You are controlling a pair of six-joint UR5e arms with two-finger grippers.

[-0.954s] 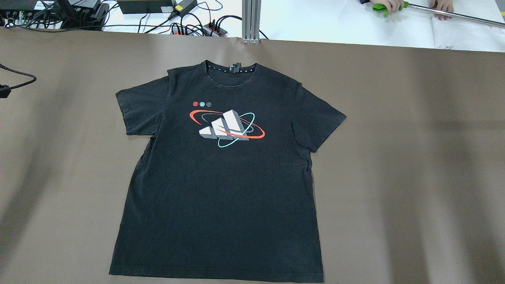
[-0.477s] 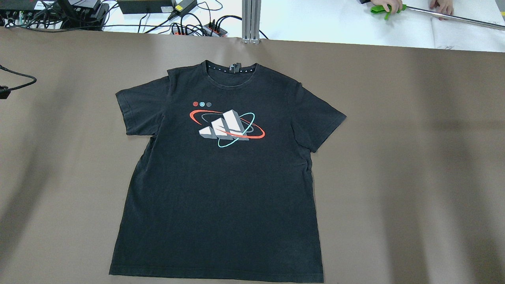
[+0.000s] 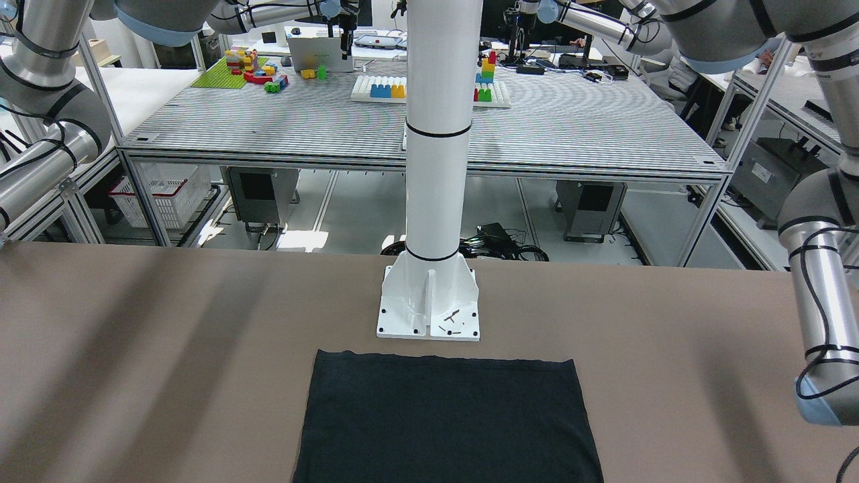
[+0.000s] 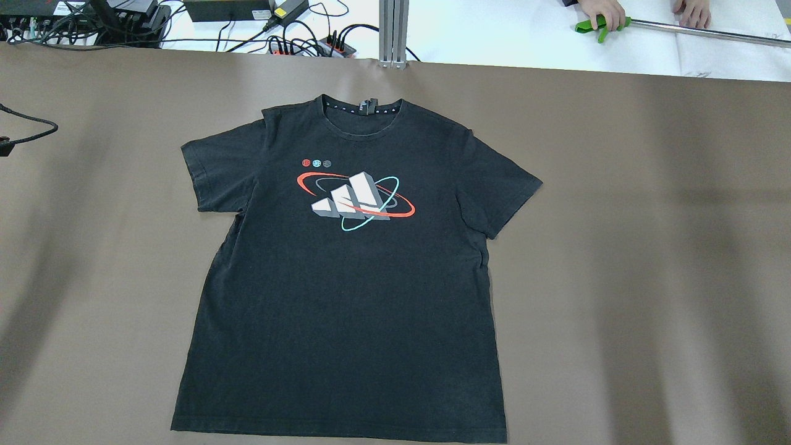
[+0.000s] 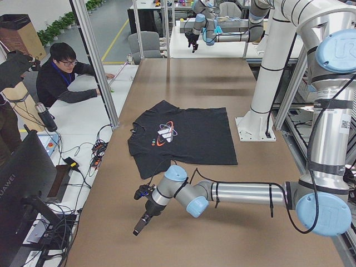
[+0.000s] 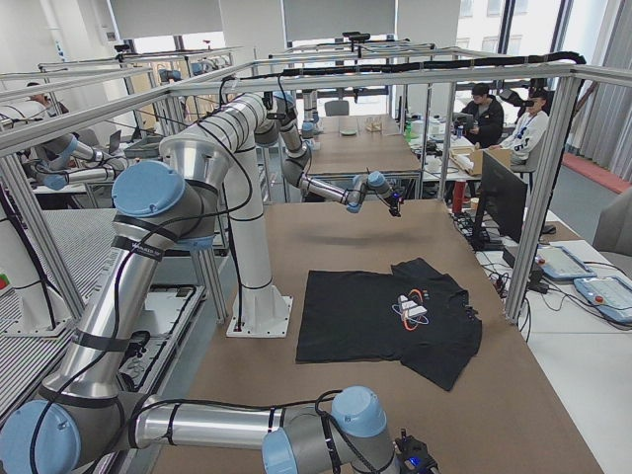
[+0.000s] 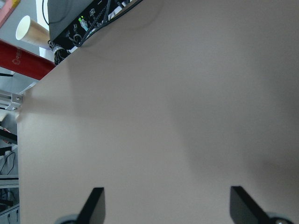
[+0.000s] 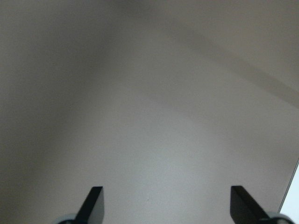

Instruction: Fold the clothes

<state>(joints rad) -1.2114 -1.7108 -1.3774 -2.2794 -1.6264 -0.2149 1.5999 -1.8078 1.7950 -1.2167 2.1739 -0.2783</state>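
- I see the black T-shirt (image 4: pixel 346 296) lying flat and print-up in the middle of the brown counter (image 4: pixel 649 247). Its collar points toward the operators' edge, and its hem lies near the base of the white pillar (image 3: pixel 436 134) on the robot's edge.
- Left gripper (image 7: pixel 166 205): the fingers are spread wide and hold nothing, over bare counter near the left end.
- Right gripper (image 8: pixel 166 205): also spread and holding nothing, over bare counter by the right end.
- Both are well apart from the shirt.

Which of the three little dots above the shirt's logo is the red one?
On the black shirt, the left-end dot in the overhead view is red; the middle dot is blue and the right-end dot grey.
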